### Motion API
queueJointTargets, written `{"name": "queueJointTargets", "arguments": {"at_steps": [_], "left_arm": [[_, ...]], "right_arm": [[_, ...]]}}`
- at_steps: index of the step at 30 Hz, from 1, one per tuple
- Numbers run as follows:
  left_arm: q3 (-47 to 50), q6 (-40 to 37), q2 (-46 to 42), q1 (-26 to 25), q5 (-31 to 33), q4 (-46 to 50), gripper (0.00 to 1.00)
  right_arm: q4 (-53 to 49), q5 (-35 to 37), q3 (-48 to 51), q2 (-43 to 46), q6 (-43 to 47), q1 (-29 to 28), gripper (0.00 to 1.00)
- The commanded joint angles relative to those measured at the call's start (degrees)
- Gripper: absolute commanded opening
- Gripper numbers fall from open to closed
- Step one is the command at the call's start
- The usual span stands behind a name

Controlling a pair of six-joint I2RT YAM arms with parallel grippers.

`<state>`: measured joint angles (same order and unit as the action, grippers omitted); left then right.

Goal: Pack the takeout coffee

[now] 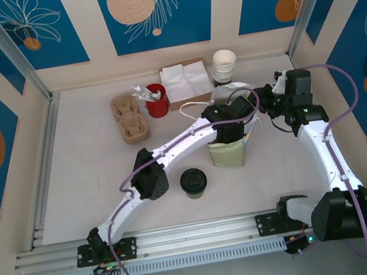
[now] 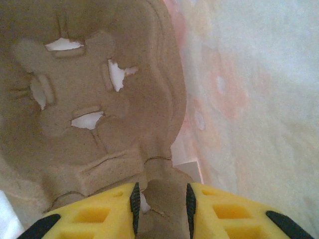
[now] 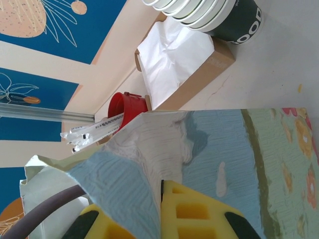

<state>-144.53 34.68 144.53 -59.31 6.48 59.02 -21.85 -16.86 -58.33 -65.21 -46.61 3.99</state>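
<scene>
Inside the bag (image 1: pixel 229 154), left pincer (image 2: pixel 162 201) sits part open over carrier (image 2: pixel 89 99); right pincer (image 3: pixel 158 199) clamps rim (image 3: pixel 149 144)

The only legible lettering is a white fragment, "OOD", printed sideways on the dark cup (image 3: pixel 239 25) beneath the stacked pale cups (image 3: pixel 194 10).

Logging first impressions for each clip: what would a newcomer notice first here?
Mid-table, the right hand pinches the rim of a pale green bag while the left hand is part open over a pulp cup carrier, apparently inside it. The lidded coffee cup stands alone just in front, not yet packed.
</scene>
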Motion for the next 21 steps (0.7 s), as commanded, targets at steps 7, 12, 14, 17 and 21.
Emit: {"name": "queueJointTargets", "arguments": {"at_steps": [7, 12, 14, 17, 21], "left_arm": [[3.9, 2.3, 0.5, 1.3, -0.1, -0.9, 0.36], [5.7, 2.6, 0.3, 1.7, -0.4, -2.2, 0.38], [6.2, 2.7, 0.2, 1.9, -0.8, -3.0, 0.38], [7.2, 2.6, 0.3, 2.1, -1.7, -4.5, 0.38], [7.2, 2.8, 1.1, 2.1, -2.5, -4.7, 0.39]], "right_arm": [[2.7, -3.5, 0.8, 1.3, 3.7, 0.1, 0.00], [2.0, -4.5, 0.1, 1.4, 4.8, 0.4, 0.00], [1.7, -4.9, -0.1, 1.4, 5.1, 0.5, 0.00], [1.4, -5.5, -0.2, 1.5, 5.6, 0.6, 0.00], [1.2, -5.8, -0.2, 1.5, 5.8, 0.8, 0.00]]}}
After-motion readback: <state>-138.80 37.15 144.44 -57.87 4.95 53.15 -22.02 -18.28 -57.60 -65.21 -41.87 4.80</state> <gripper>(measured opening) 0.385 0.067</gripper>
